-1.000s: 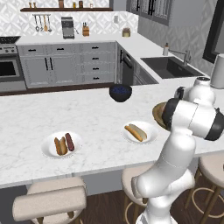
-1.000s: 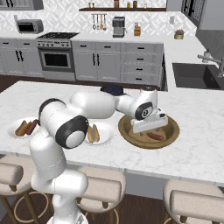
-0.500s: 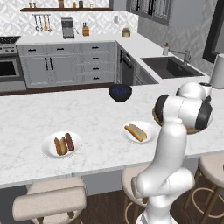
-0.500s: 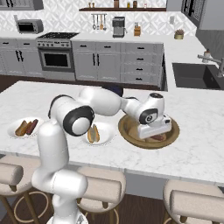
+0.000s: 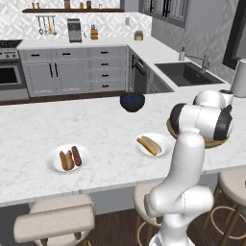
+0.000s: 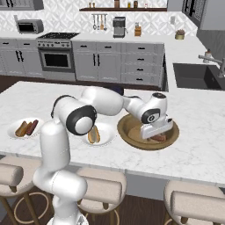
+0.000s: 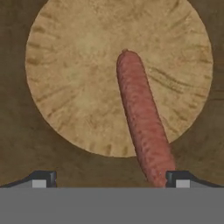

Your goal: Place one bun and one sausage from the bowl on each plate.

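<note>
Still, no lettering shows — gripper (image 7: 107, 180) spread wide over sausage (image 7: 142, 118) in bowl (image 7: 26, 131).

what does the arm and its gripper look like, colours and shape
A glossy white arm of rounded, tube-like segments with dark grey bands at the joints. The gripper has a white blocky body, and its two small fingertips are dark with pale grey pads. No loose cables show.

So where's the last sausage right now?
The sausage lies in the wooden bowl, directly under the open gripper, nearer its right fingertip in the hand view.
</note>
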Robot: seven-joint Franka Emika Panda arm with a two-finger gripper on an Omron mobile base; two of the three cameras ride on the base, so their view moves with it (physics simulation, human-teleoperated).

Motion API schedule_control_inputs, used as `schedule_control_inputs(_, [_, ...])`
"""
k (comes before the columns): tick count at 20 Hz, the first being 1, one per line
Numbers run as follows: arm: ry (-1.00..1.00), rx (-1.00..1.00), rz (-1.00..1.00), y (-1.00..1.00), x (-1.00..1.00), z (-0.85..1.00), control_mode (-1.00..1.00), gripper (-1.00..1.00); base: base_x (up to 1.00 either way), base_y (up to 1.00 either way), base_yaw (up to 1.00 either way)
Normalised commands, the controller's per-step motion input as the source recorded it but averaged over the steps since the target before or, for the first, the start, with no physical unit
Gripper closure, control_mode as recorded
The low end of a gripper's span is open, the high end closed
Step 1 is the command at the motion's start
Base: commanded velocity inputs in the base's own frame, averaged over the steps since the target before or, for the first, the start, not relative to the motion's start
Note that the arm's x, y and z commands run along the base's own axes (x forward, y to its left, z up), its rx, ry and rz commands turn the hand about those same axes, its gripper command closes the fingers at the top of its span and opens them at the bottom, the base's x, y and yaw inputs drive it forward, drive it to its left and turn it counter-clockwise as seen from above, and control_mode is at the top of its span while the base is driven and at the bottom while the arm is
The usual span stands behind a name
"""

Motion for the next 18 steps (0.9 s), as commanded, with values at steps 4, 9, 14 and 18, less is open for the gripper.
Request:
schedule_control_inputs(4, [0.0,0.0,0.07,0.11,0.29,-0.1,-1.0,-1.0,0.0,0.0,0.0])
schedule_control_inputs(9, [0.0,-0.03,0.06,0.14,0.32,-0.39,-1.0,-1.0,0.0,0.0,0.0])
schedule_control_inputs(14, [0.0,-0.02,0.07,0.02,0.2,-0.37,-1.0,-1.0,0.0,0.0,0.0])
schedule_control_inputs(18, [0.0,-0.03,0.07,0.0,0.1,-0.42,-1.0,-1.0,0.0,0.0,0.0])
